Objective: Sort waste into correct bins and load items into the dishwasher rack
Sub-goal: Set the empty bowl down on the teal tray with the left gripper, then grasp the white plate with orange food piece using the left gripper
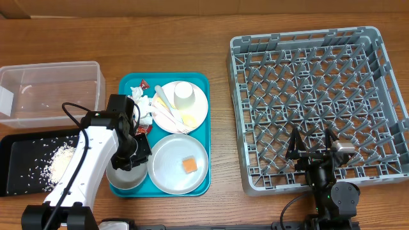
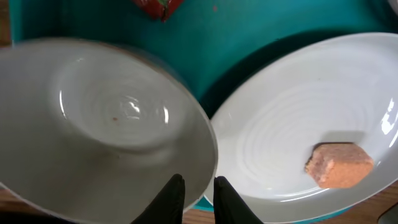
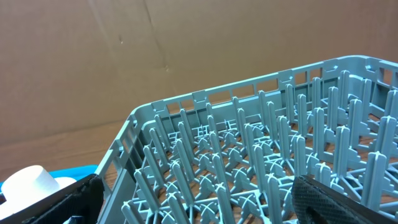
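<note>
- Bowl [image 2: 118,124]: the rim is straddled by the left gripper [image 2: 198,182]. One fingertip is set on each side with a narrow gap between them. Whether the rim is pinched or already freed cannot be told.
- An edge hold of this kind is judged to suit tipping and carrying, since the bowl is too wide to be spanned.
- The bowl is seated upright on the near left corner of the teal tray [image 2: 112,22], just beside a plate [image 2: 280,124]. Contact between the two cannot be confirmed.
- The bowl interior is seen almost bare. Rice [image 1: 57,160] is heaped in the black tray [image 1: 19,160] directly to its left, which is judged to be the food-waste bin.
- An orange cube [image 2: 339,165] is carried on the plate and is not yet sorted.
- A wrapper [image 2: 155,5] is seen on the teal tray beyond the bowl. A napkin [image 1: 137,96] and a second plate [image 1: 195,118] with a cup [image 1: 184,94] are placed farther back.
- A clear tub [image 1: 51,86] is set behind the black tray.
- The right gripper [image 1: 312,133] is spread wide and nothing is held. It is positioned over the near edge of the rack [image 1: 307,76], judged ready to receive dishes.
- No dishes are loaded in the rack.
</note>
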